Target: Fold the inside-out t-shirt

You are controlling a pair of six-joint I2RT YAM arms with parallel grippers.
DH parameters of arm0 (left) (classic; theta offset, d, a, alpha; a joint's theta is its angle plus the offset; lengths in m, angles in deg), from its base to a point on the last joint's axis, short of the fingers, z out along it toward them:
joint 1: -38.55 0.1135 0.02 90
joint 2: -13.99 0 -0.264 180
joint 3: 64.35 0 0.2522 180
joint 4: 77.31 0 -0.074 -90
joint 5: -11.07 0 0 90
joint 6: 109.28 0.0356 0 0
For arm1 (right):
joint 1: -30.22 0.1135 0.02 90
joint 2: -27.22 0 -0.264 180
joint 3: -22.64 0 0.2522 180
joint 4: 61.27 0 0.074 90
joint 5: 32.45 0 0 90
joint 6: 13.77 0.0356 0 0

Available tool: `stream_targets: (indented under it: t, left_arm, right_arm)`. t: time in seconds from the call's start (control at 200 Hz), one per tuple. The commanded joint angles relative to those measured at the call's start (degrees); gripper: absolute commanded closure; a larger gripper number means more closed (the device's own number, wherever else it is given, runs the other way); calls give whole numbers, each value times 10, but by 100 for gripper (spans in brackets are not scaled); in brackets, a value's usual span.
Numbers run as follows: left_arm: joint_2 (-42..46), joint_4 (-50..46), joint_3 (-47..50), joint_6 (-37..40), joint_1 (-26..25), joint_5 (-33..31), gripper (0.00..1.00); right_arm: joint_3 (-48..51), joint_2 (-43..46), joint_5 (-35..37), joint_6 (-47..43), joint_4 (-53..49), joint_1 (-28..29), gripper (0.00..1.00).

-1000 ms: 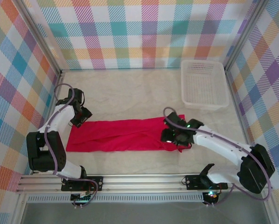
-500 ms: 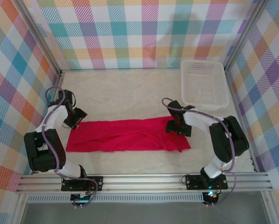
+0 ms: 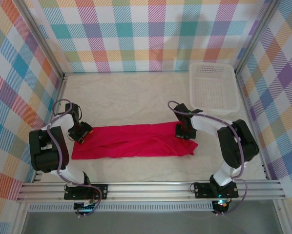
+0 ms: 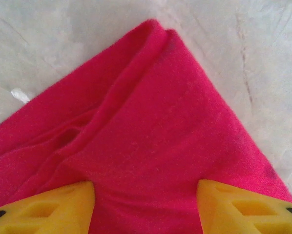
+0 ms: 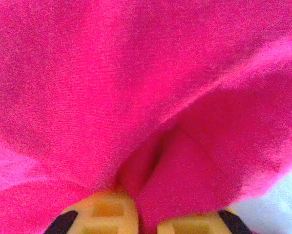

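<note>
The inside-out t-shirt (image 3: 134, 140) lies as a long red band across the middle of the surface (image 3: 136, 92), flat but softly rumpled, well apart from the white lattice basket (image 3: 213, 87) in the far right corner. At its right end the right fingers (image 5: 99, 214) are pinched together on a raised ridge of the cloth, with red fabric bunched between and around them. At the left end the left fingers (image 4: 53, 204) stand apart over the corner of the band, with cloth lying between them and nothing gripped. A small white scrap (image 4: 19, 94) at the shirt's edge is probably the tag. The step in hand looks like taking hold of both ends so the band can be folded across its length. To do it well, the left side should come down until both fingers straddle every layer at that corner, then close firmly. A grip on the top layer alone would let the lower ones slide out and spoil the edge. The two ends should then rise together, only just clear of the surface, with light tension between them so the rumples pull flat. One end should be laid squarely over the other, edges matched — and released only once the cloth rests.
</note>
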Motion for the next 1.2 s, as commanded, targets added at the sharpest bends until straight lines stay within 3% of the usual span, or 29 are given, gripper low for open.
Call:
stream_targets:
  t: [0.0, 0.09, 0.24, 0.335, 0.415, 0.555, 0.695, 0.825, 1.195]
  left_arm:
    - [38, 16, 19, -23, -42, 28, 43]
    - [90, 0, 27, -33, -76, 25, 42]
    - [143, -63, -32, -10, -72, -30, 39]
    - [145, -85, -70, -4, -66, -24, 39]
    - [144, -91, -85, -2, -60, -1, 39]
    - [143, -99, -94, 7, -21, 48, 39]
    - [151, -98, -95, 9, 25, 87, 39]
    - [154, -102, -99, 13, 47, 96, 39]
    - [152, -113, -96, 32, 109, 120, 39]
  right_arm:
    - [27, 79, 54, -24, -68, -37, 94]
    - [30, 135, 70, -44, -88, -58, 94]
    - [-7, 182, 80, -60, -126, -59, 95]
    - [-41, 185, 64, -50, -149, -50, 98]
    - [-77, 184, 78, -30, -172, -13, 99]
    - [-164, 161, 113, 30, -205, 107, 99]
    - [-274, 78, 129, 81, -211, 226, 99]
    - [-395, -36, 130, 89, -204, 301, 98]
    - [-765, -345, 59, 52, -241, 370, 98]
